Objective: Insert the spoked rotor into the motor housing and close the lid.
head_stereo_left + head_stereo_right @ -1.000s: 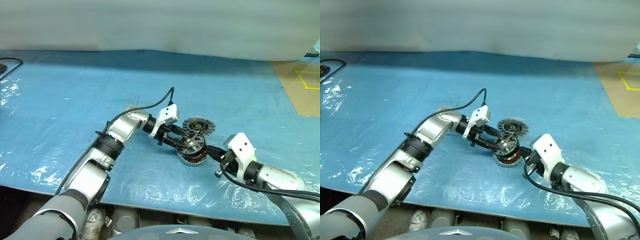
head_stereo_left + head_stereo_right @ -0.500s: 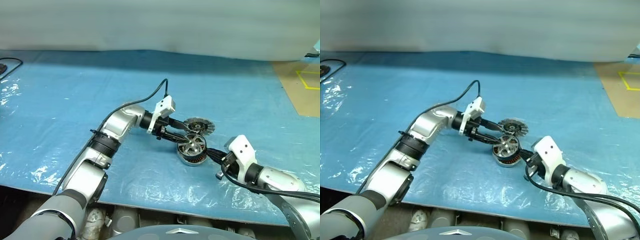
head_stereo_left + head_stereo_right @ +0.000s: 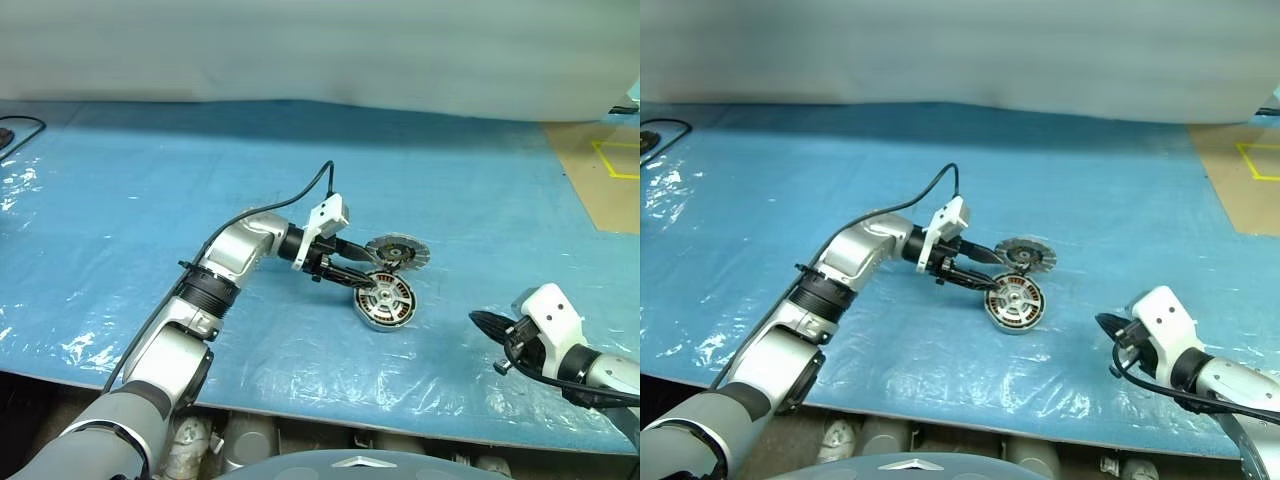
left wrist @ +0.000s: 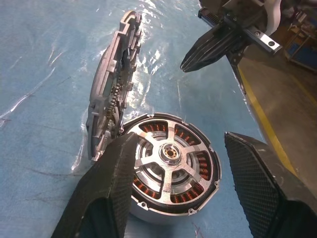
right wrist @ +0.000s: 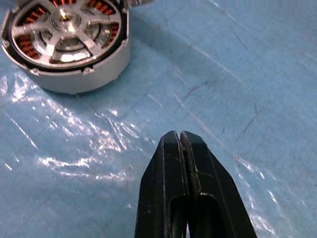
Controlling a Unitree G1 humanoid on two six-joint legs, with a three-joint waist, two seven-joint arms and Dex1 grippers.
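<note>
The motor housing lies flat on the blue sheet, copper windings showing round its hub. The spoked rotor sits inside it, level with the rim. My left gripper is open, with one finger on each side of the housing and nothing held. The lid, a ribbed silver disc, stands tilted just behind the housing and close to the left fingers. My right gripper is shut and empty, off to the right of the housing with bare sheet between them.
Crinkled clear plastic covers the blue table. A black cable lies at the far left. Brown floor with yellow tape shows at the right. The table's front edge runs near my arms.
My right gripper has drawn back to the right, away from the housing. The rotor, tilted on the housing a second ago, now lies flat in it. The left gripper stays at the housing.
</note>
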